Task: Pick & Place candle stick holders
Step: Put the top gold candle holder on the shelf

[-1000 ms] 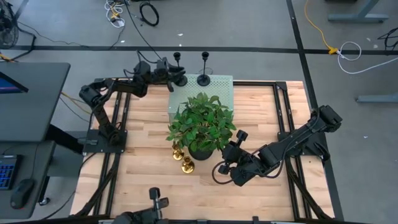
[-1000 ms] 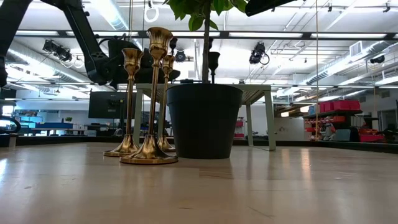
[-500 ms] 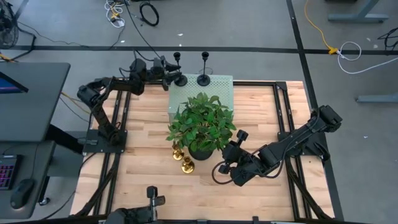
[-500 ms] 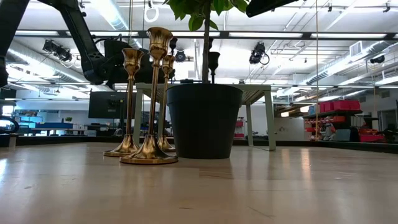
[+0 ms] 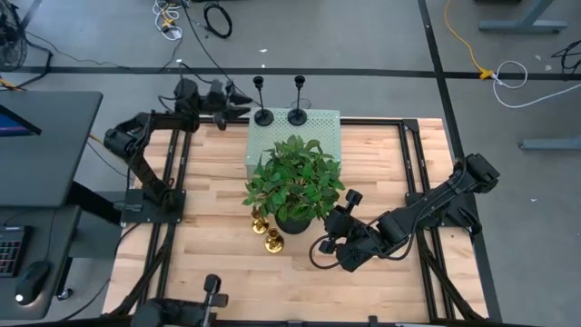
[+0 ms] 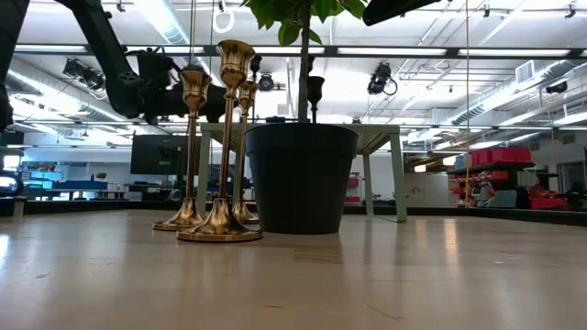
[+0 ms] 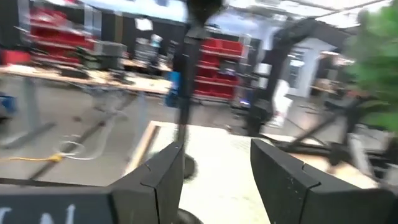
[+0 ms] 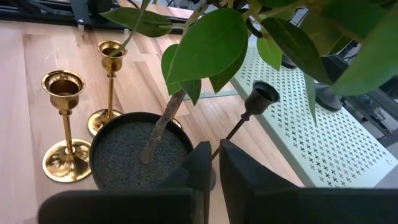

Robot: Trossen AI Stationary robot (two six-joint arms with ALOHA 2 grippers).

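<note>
Two black candle stick holders (image 5: 263,116) (image 5: 297,114) stand by their round bases on the pale green perforated platform (image 5: 325,125) at the far edge. Three gold holders (image 5: 266,230) stand on the table at the near left of the black plant pot; they also show in the low view (image 6: 223,147). My left gripper (image 5: 232,98) is open and empty to the left of the platform, and the nearer black holder's stem (image 7: 186,93) stands ahead of its fingers. My right gripper (image 5: 331,238) is shut and empty to the near right of the pot. A third black holder's slim stem (image 8: 225,140) is beyond its two fingers (image 8: 200,163). The holder stands upright on the table behind the pot. The fingers hide the base.
The leafy plant in the black pot (image 6: 301,179) stands mid-table, its leaves (image 5: 295,177) spreading over the platform's near edge and the gold holders. Black frame rails (image 5: 413,163) run along both table sides. Bare wood lies at the near and right parts.
My left gripper has drawn back toward the table's left edge, away from the black holder on the platform, which stays upright where it was. My right gripper has kept still.
</note>
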